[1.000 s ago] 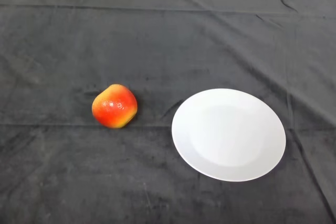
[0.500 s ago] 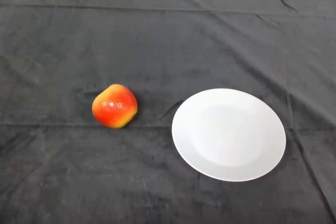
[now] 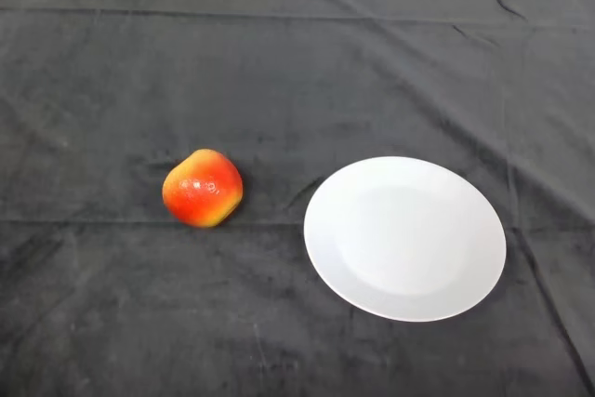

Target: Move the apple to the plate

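Left hand moving at start: apple [image 3: 203, 189] sits on cloth-covered bench [image 3: 279, 72], near but apart from plate [image 3: 405, 238]; plate bare. Hand unseen, open. Whole move left.

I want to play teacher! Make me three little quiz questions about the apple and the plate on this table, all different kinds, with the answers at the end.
1. True or false: the apple lies on the plate.
2. On which side of the plate is the apple: the robot's left or right?
3. Pick one. The plate holds: A) a banana, B) nothing, C) a spoon.

Key:
1. False. It lies on the dark cloth, apart from the plate.
2. The robot's left.
3. B.
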You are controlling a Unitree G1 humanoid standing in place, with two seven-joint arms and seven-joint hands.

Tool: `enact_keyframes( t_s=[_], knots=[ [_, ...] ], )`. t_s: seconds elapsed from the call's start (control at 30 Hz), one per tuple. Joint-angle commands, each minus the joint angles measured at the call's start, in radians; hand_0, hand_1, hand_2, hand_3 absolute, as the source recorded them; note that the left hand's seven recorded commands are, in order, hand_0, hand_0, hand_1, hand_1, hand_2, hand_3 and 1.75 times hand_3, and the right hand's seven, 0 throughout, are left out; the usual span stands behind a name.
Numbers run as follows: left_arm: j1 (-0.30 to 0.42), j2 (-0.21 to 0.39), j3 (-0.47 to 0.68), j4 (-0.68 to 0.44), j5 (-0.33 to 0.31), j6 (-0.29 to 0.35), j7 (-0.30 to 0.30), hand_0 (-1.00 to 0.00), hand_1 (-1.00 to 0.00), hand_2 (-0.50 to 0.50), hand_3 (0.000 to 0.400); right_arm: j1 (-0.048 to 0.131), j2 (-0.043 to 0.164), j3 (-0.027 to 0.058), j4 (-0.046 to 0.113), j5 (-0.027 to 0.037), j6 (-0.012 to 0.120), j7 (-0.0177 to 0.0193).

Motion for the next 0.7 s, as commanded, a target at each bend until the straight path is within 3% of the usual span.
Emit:
enact_keyframes(
  t_s=[0.03, 0.7],
  knots=[
    [-0.032, -0.013, -0.027, -0.061, 0.040, -0.031, 0.010, 0.00, 0.00, 0.00, 0.000, 0.039, 0.040, 0.0116, 0.017, 0.0044, 0.007, -0.0030],
    [-0.046, -0.087, -0.201, -0.073, 0.262, -0.068, 0.052, 0.00, 0.00, 0.00, 0.000, 0.042, 0.040, 0.0106, 0.011, 0.0054, 0.011, -0.0020]
  ],
)
